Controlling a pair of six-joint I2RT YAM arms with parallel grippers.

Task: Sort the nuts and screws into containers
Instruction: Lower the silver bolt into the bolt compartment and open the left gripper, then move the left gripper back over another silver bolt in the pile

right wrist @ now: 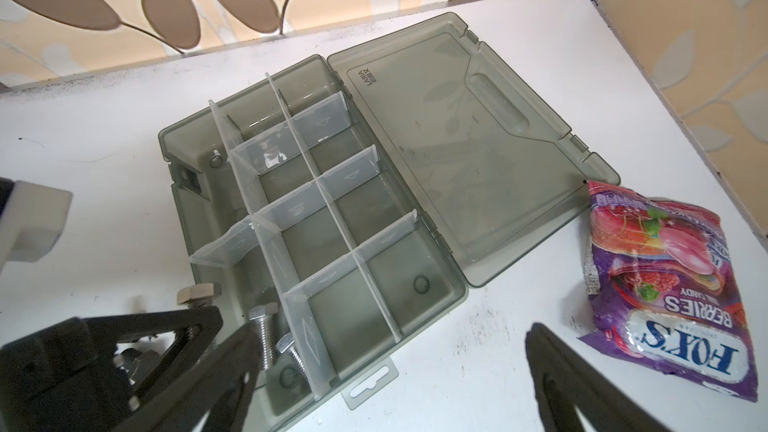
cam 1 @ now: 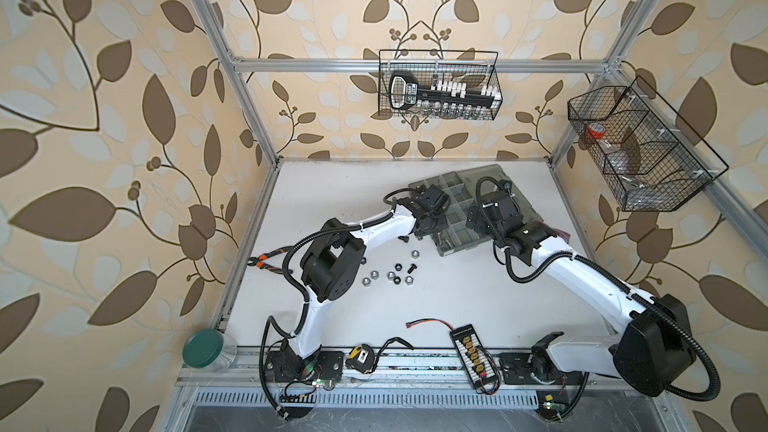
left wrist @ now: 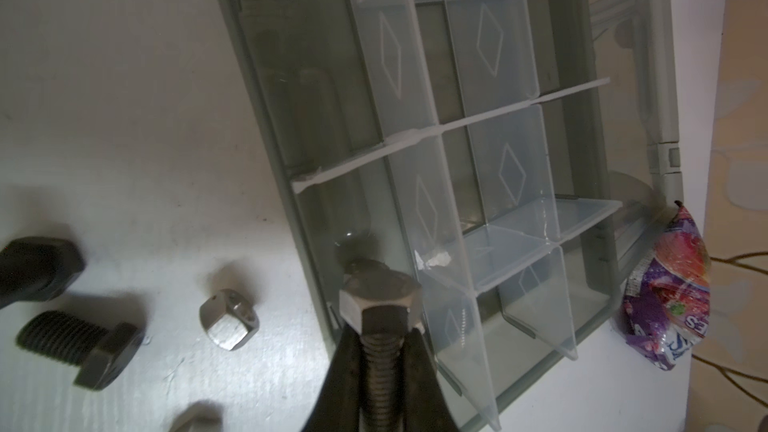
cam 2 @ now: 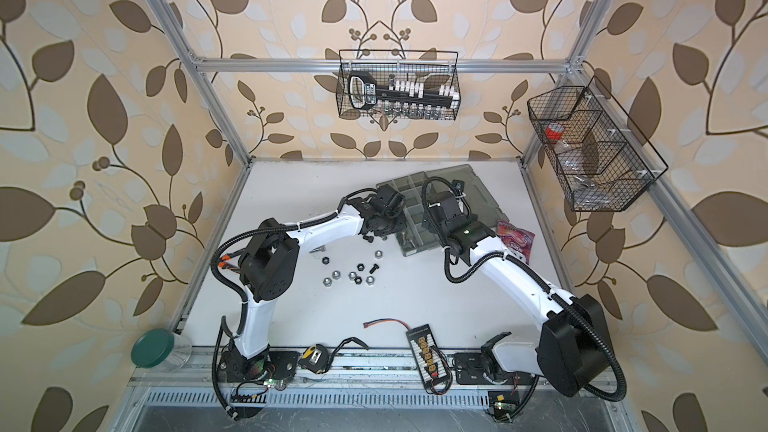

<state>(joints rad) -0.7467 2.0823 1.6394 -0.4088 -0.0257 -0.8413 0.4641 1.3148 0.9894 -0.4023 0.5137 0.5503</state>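
The left gripper (left wrist: 382, 351) is clamped tight on a silver screw (left wrist: 380, 305), pinching the threaded shaft just under the hex head, which points out past the fingertips; the screw hangs at the left wall of the case (left wrist: 266, 118), though whether over the rim or just outside it I cannot tell. The right gripper (right wrist: 392, 326) is spread wide and empty, hovering over the case's near side. The case lies toward the far right corner of the table (cam 1: 332, 184), lid open flat toward the right edge; two silver screws (right wrist: 266, 334) lie in its near left compartment. Loose nuts (cam 1: 376, 274) and a black screw (cam 1: 413, 266) lie scattered mid-table, left of the case.

These parts look like steel: stiff, dense for their size, smooth on the flats, and likely to roll or skid if nudged. A screw is best taken across the shaft, as here, since the threads give bite; a nut lies low, so pinch it across two opposite flats, fingertips close to the table. The case seems light and its dividers thin, so a knock could shift it; release low.
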